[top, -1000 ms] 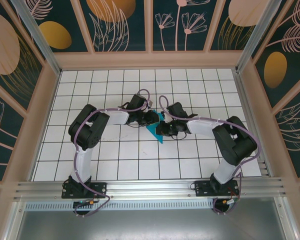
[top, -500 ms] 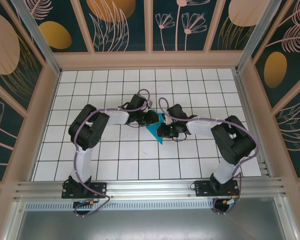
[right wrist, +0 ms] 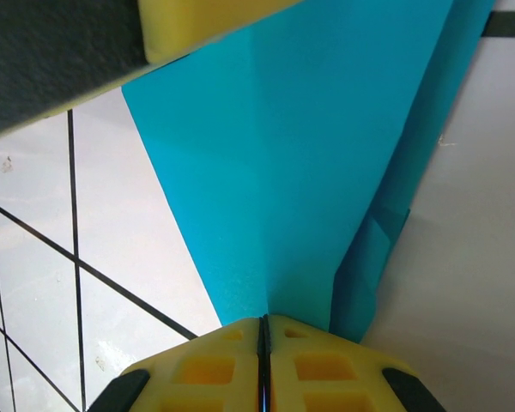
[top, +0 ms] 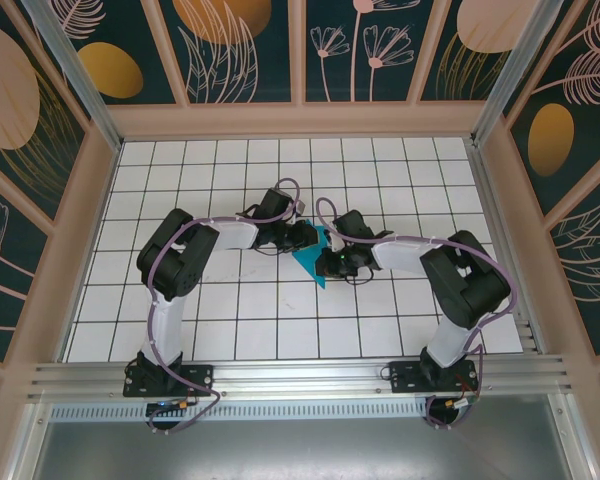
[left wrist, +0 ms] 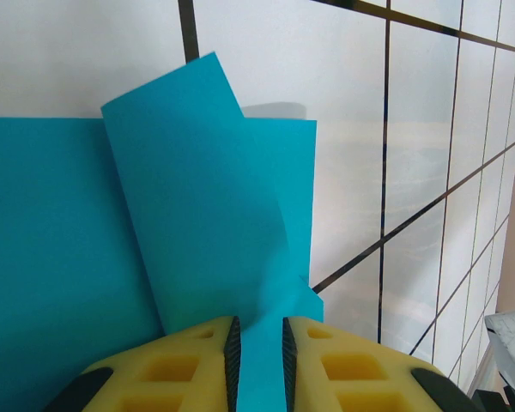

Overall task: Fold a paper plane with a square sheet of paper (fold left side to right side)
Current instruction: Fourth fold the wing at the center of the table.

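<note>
Barely anything has shifted over the last second: the right arm has crept slightly leftward, while the creased teal-blue paper wedge [top: 315, 270] lies as before mid-way across the white gridded desk [top: 240, 300], its tip toward the bases. The right claw [right wrist: 263, 330] is pinched almost together on the wedge's centre crease. Just beyond, the left claw [left wrist: 257, 335] presses on a folded flap, leaving only a thin gap between its fingers.

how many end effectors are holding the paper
2. The left end effector presses on the teal paper at its left side; the right end effector is almost shut on a crease at its right side.
</note>
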Robot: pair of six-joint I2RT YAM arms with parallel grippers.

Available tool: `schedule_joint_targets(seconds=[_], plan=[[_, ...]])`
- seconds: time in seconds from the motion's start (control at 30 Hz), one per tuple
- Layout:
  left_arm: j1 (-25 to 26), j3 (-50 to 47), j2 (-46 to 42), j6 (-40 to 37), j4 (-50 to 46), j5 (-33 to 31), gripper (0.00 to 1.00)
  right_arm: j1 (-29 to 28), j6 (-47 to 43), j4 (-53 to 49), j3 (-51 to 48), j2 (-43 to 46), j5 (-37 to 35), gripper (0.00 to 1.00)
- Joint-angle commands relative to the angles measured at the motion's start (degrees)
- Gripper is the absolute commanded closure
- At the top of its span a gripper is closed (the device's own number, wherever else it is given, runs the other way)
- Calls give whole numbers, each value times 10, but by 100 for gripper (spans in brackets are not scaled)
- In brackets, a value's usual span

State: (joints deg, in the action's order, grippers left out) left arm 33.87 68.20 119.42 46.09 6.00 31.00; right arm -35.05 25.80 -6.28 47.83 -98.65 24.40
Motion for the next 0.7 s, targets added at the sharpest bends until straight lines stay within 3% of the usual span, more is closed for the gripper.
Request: schedule_joint_targets(seconds=[0.0,0.67], plan=[[1,-18,25,-21,-52,-40,76,-7,-10,-40,-13,-15,-18,89],[1,-11,35,-22,-58,-46,76,-26,-26,-104,-27,3,-34,90]])
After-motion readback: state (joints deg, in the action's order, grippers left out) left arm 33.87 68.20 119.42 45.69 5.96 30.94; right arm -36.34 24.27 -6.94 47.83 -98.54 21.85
